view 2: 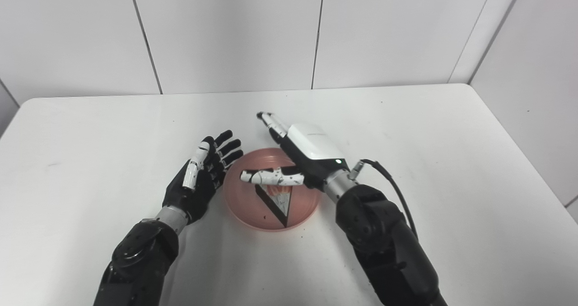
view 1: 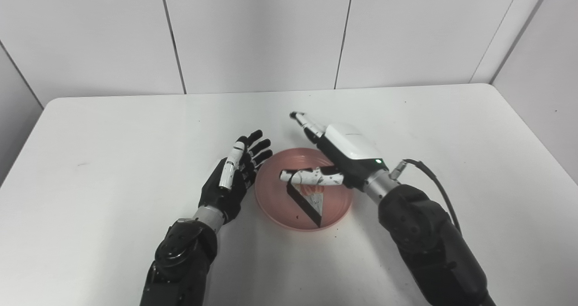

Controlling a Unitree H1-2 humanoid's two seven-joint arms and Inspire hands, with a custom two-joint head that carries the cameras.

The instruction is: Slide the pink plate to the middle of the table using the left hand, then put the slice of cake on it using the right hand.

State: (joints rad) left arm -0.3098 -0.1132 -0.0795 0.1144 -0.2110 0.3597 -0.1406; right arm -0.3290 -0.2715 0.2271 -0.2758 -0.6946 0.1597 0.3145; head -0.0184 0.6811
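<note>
Right hand [view 1: 343,155] hovers over the far right part of one pink plate [view 1: 275,206], fingers [view 1: 303,122] stretched out and spread toward the far side of the table, thumb [view 1: 311,177] reaching leftward across the plate. It holds nothing. Directly below the thumb, and just beside it, lies one slice of cake [view 1: 310,202]: a wedge with a dark edge, its point aimed toward the robot, resting inside the plate. Whether the thumb touches the top of the slice cannot be told from either view.

Left of the plate is the left hand [view 1: 232,177], also empty, palm turned toward the plate, its fingers spread and pointing away from the robot. It stands just beside the plate's left rim, and contact with the rim is not clear.

One white table [view 1: 113,161] bears the plate, which sits near its middle, between the two hands. Both dark arms enter from the near edge.
</note>
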